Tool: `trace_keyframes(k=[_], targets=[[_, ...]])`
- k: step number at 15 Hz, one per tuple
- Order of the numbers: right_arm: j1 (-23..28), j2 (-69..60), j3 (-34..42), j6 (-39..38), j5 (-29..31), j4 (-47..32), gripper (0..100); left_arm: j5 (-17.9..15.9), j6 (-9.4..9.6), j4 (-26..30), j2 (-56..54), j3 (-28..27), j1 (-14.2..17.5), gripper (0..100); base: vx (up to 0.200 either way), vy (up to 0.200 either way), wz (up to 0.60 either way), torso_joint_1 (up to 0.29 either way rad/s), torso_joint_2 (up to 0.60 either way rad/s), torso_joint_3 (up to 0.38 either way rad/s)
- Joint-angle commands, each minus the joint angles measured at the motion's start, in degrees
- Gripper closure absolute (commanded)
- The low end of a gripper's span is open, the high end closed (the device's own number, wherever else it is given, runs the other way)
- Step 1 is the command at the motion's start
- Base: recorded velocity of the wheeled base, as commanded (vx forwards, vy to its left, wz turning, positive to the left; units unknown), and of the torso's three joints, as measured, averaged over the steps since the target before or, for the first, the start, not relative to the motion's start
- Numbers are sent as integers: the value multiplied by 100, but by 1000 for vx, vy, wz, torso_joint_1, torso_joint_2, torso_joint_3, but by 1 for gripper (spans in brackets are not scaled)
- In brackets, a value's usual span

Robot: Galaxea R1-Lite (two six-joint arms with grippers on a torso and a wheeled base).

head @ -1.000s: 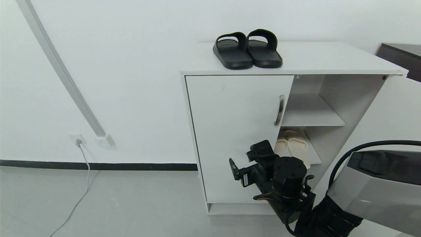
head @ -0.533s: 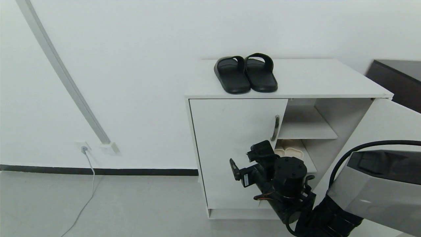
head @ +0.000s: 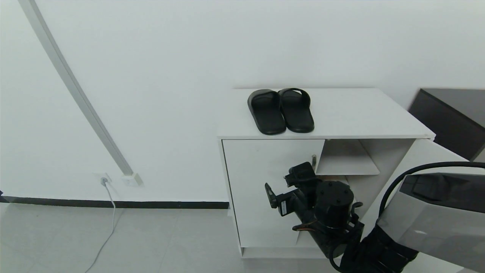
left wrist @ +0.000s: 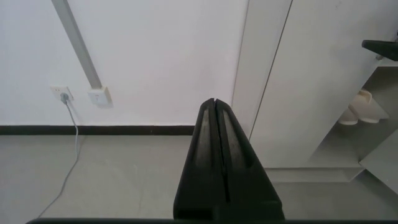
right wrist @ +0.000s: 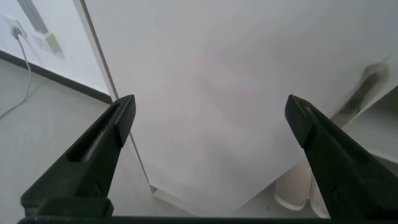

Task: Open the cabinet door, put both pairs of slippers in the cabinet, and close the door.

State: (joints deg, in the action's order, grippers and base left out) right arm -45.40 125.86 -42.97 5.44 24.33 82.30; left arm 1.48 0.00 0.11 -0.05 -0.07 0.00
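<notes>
A: Now, item: black slippers (head: 280, 111)?

B: Atop the cabinet (head: 360, 113), well above the right hand (right wrist: 209, 106), soles running away from it. That hand: spread wide, empty, likely the nearer. Left hand (left wrist: 214, 106): pinched closed, empty. White slippers (left wrist: 360, 107): inside the cabinet, beyond the right hand.

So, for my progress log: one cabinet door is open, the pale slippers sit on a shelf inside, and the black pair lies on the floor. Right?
Not quite. The black pair lies on top of the cabinet instead, as the head view shows. The rest holds: one door is open and the pale slippers sit on a shelf inside.
</notes>
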Motion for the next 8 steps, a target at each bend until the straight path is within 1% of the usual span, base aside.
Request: trace_keyframes(k=[1, 3, 4, 6, 8], targets=[[5, 0, -1, 1, 1, 32, 0, 2, 0, -2, 5, -1, 0, 100, 0, 0, 0, 232, -559, -310], [31, 0, 34, 19, 1, 120, 0, 2, 0, -2, 5, -1, 0, 100, 0, 0, 0, 244, -569, -322], [31, 9, 34, 115, -7, 199, 0, 2, 0, -2, 5, -1, 0, 100, 0, 0, 0, 159, -330, -203], [31, -8, 17, 282, -7, 339, 0, 2, 0, -2, 5, 7, 0, 100, 0, 0, 0, 63, -144, -78], [49, -131, -62, 344, 28, 172, 0, 2, 0, -2, 5, -1, 0, 100, 0, 0, 0, 18, -30, -16]])
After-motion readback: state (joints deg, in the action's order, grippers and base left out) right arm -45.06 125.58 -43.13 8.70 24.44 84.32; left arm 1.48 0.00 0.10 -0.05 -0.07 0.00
